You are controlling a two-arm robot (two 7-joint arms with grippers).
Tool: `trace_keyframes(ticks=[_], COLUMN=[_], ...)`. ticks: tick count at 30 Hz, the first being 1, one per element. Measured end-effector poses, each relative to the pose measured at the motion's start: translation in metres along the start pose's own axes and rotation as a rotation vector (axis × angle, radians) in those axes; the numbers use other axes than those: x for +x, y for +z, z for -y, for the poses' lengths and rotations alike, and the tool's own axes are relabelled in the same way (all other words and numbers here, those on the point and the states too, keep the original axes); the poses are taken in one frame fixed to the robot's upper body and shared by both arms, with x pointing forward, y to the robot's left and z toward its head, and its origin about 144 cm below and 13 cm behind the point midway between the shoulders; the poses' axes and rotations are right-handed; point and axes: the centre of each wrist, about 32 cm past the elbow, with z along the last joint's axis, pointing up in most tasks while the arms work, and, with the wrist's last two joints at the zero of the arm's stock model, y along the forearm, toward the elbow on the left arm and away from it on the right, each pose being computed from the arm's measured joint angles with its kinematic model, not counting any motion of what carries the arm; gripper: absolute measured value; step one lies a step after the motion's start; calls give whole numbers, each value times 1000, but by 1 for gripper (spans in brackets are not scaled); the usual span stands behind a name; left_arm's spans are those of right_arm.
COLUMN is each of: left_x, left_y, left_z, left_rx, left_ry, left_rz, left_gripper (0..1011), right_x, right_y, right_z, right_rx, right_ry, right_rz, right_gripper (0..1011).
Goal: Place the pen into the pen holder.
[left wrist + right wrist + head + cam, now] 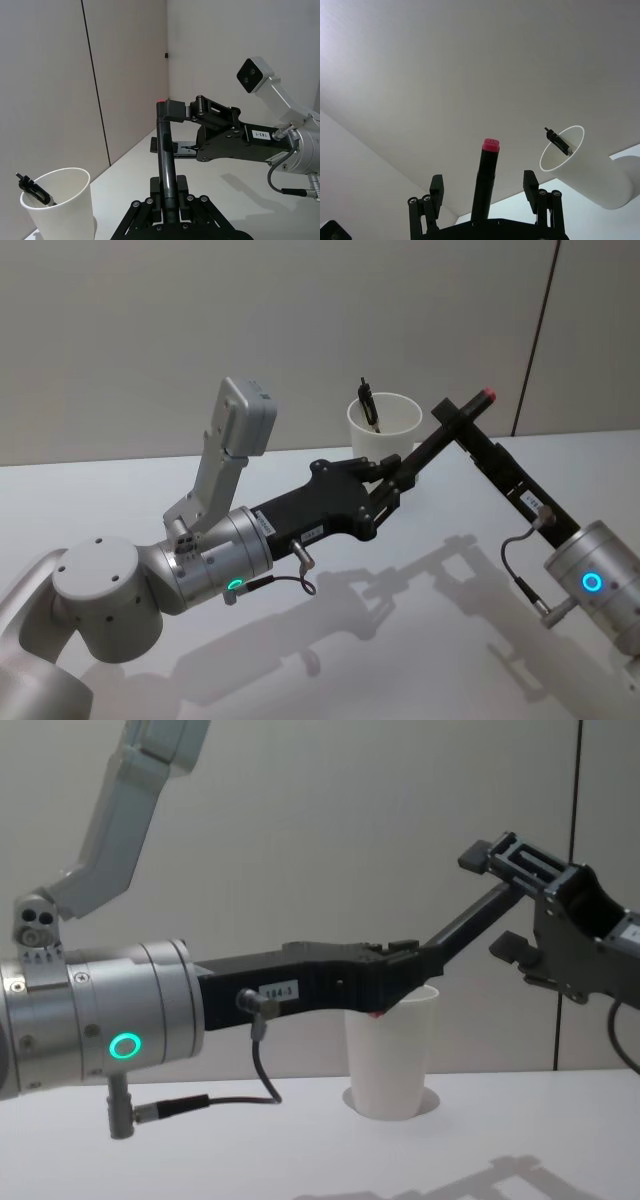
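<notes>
A black pen (432, 446) with a red end is clamped near its lower end by my left gripper (400, 476), which is shut on it. The pen slants upward, just right of the pen holder (385, 430), a white paper cup at the back of the table. My right gripper (460, 418) straddles the pen's upper end; in the right wrist view its fingers (436, 186) stand open on either side of the pen (487, 170), not touching it. From the chest view, the pen (465, 925) rises above and to the right of the cup (392, 1060). A second black pen (368, 405) leans inside the cup.
The white table (420, 640) spreads around the cup, with a grey wall close behind it. Both arms reach in above the table's middle, and the left wrist camera housing (240, 425) sticks up.
</notes>
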Motion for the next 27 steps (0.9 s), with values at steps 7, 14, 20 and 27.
trace_keyframes(ticks=[7,14,20,27], left_x=[0,0,0,0], left_y=[0,0,0,0], left_z=[0,0,0,0], left_rx=[0,0,0,0], left_ry=[0,0,0,0], left_rz=[0,0,0,0], left_gripper=[185,185,185,185], right_x=[-1,-2,-2,-3], right_y=[-2,-3,-4,-4], right_z=[-2,-3,-4,-4], right_rx=[7,11,12,14], right_ry=[-9,-13,-16,-18], right_rz=[-2,-3,-3,-3], right_gripper=[940,758,576,353])
